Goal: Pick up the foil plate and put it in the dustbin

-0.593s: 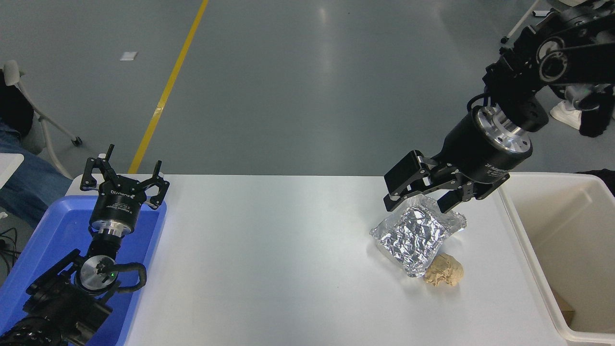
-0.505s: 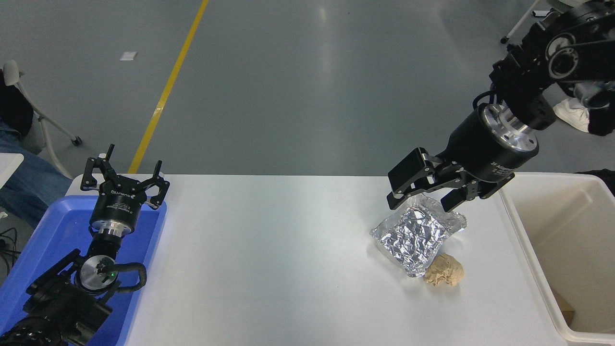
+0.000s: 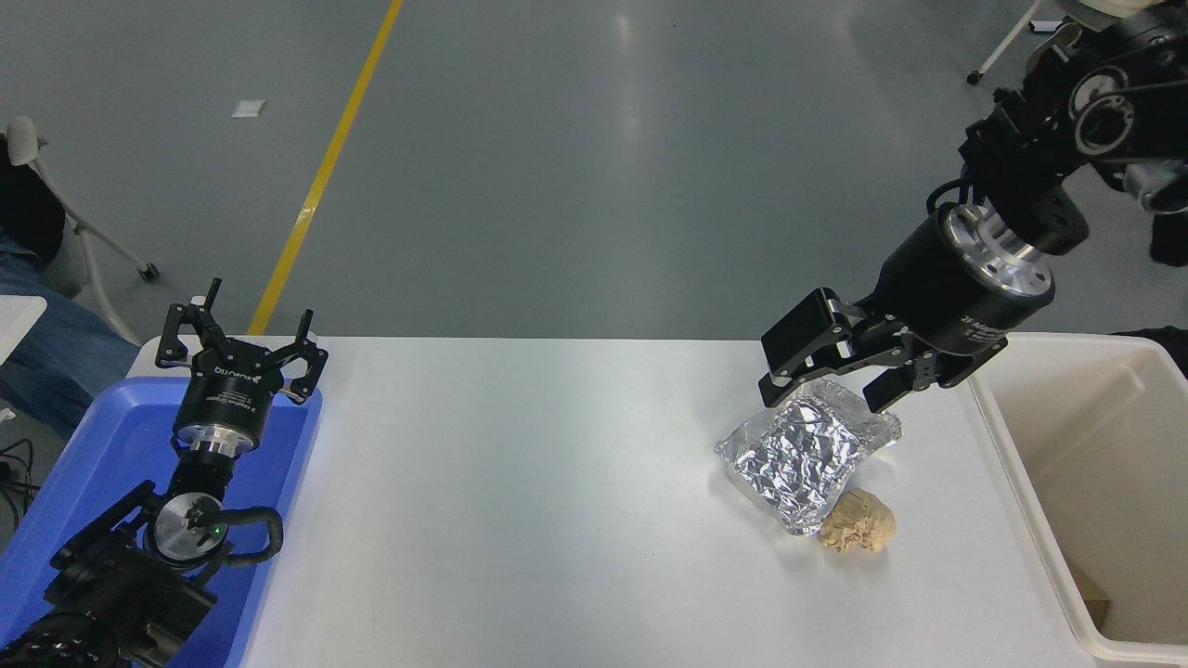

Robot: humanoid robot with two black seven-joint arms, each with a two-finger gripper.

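Note:
The foil plate, a shiny crinkled silver tray, lies on the white table right of centre. My right gripper hangs open and empty just above the plate's far edge, its fingers spread to either side of that edge without touching it. The dustbin, a cream-white tub, stands at the table's right end, close to the plate's right. My left gripper is parked open over the blue tray at the lower left.
A small tan crumpled paper ball lies against the plate's near corner. A blue tray sits at the table's left end. A brown scrap lies in the dustbin's near corner. A chair and a seated person's leg show at far left.
My right gripper has drifted a little to the right, staying open above the foil plate's far edge. The plate and the left arm have not moved.

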